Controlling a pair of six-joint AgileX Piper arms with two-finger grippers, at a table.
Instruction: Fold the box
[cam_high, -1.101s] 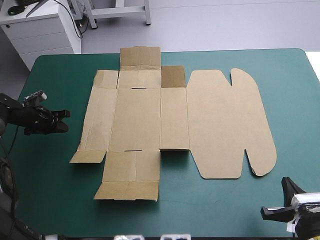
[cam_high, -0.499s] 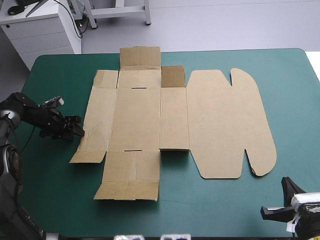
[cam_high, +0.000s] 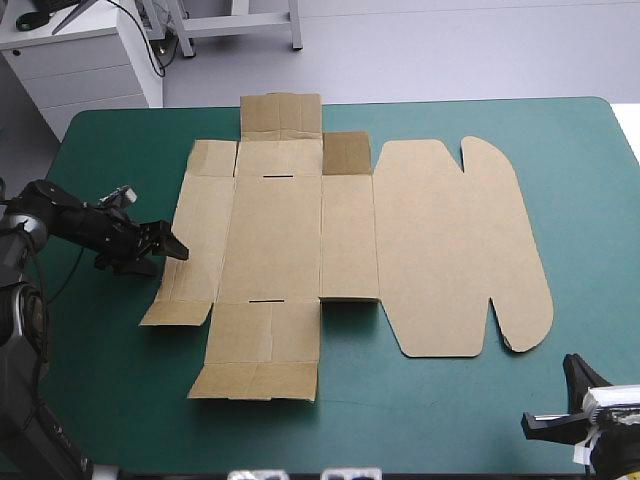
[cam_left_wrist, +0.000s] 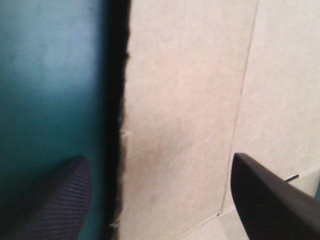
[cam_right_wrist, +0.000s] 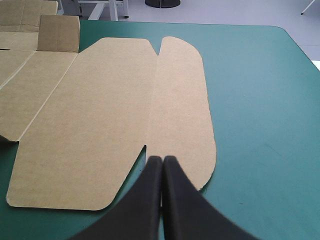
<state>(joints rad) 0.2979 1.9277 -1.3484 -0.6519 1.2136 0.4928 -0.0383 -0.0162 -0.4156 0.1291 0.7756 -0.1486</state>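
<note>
Teal-green table (cam_high: 100, 400); left claw (cam_high: 171, 248) wide open astride edge of flat box (cam_high: 350, 240).

**Robot hardware: mostly black, fin-type fingers**

Left arm (cam_high: 62, 216): matte black, chunky rounded links, dark grey lower segment. Left gripper (cam_high: 172, 248): two broad black fins, curved, tapering to blunt points. One finger (cam_left_wrist: 55, 200) has fine ribbed lines across its face. Right gripper (cam_right_wrist: 163, 160): same black fins, smooth faces, faint sheen along edges.
</note>
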